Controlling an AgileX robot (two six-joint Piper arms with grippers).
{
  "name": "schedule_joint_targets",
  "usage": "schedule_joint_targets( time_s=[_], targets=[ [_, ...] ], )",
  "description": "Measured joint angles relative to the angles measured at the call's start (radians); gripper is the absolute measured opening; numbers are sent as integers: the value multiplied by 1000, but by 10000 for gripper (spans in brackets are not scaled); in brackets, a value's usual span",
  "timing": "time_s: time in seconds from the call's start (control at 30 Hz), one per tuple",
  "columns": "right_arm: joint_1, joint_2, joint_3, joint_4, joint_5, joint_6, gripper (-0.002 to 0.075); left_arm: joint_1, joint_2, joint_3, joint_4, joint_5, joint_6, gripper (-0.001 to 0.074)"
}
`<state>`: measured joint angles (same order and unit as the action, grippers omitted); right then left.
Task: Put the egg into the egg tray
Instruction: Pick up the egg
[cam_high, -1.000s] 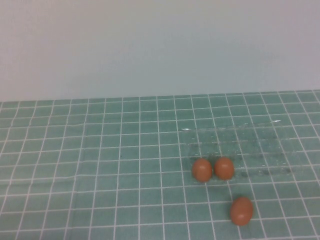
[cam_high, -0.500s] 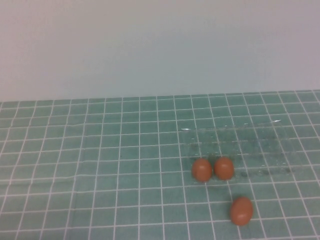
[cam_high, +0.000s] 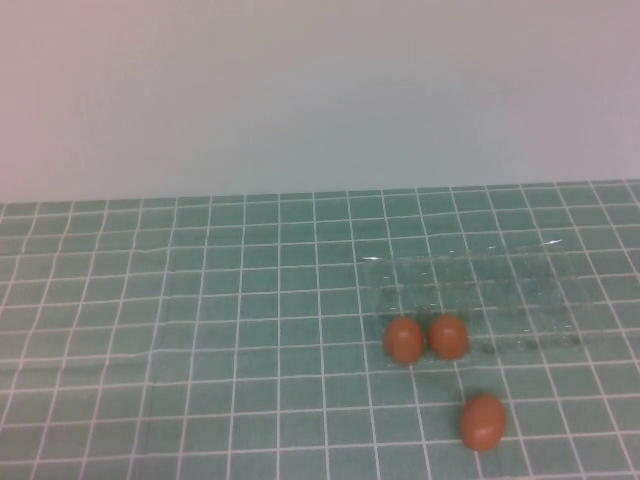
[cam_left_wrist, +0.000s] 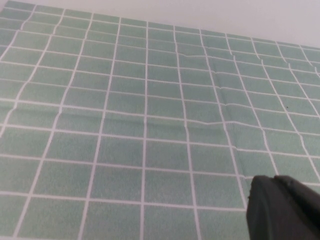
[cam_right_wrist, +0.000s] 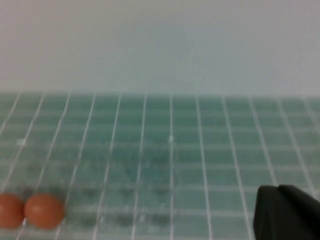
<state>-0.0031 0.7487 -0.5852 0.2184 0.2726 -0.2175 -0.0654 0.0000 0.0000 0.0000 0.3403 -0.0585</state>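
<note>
A reddish-brown egg lies loose on the green checked cloth, near the front edge and just in front of the clear plastic egg tray. Two more eggs sit side by side at the tray's near left corner, apparently in its cups. They also show in the right wrist view. Neither arm shows in the high view. My left gripper hangs shut over bare cloth. My right gripper is shut and empty, off to the right of the tray's eggs.
A green cloth with a white grid covers the table, with slight creases on the left. A plain pale wall stands behind it.
</note>
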Motion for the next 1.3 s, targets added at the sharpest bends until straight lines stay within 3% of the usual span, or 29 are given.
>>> schedule_joint_targets(
  time_s=[0.2, 0.37, 0.47, 0.67, 0.77, 0.9, 1.0, 1.13, 1.2, 1.3],
  targets=[
    [2, 295, -322, 40, 500, -49, -1, 0, 0, 0, 0, 0, 0, -1],
    [106, 534, -546, 95, 757, -90, -1, 0, 0, 0, 0, 0, 0, -1],
    [224, 625, -613, 88, 785, -23, -1, 0, 0, 0, 0, 0, 0, -1],
    [472, 754, -639, -84, 744, 334, -1, 0, 0, 0, 0, 0, 0, -1],
    [518, 825, -639, -143, 740, 501, -1, 0, 0, 0, 0, 0, 0, -1],
    [527, 904, -639, -164, 731, 578, 11, 0, 0, 0, 0, 0, 0, -1],
    [527, 942, -639, -165, 714, 592, 114, 0, 0, 0, 0, 0, 0, -1],
    [527, 975, -640, -141, 686, 621, 386, 0, 0, 0, 0, 0, 0, -1],
    [527, 994, -643, -131, 686, 631, 485, 0, 0, 0, 0, 0, 0, -1],
    [527, 1032, -645, -118, 686, 634, 547, 0, 0, 0, 0, 0, 0, -1]
  ],
)
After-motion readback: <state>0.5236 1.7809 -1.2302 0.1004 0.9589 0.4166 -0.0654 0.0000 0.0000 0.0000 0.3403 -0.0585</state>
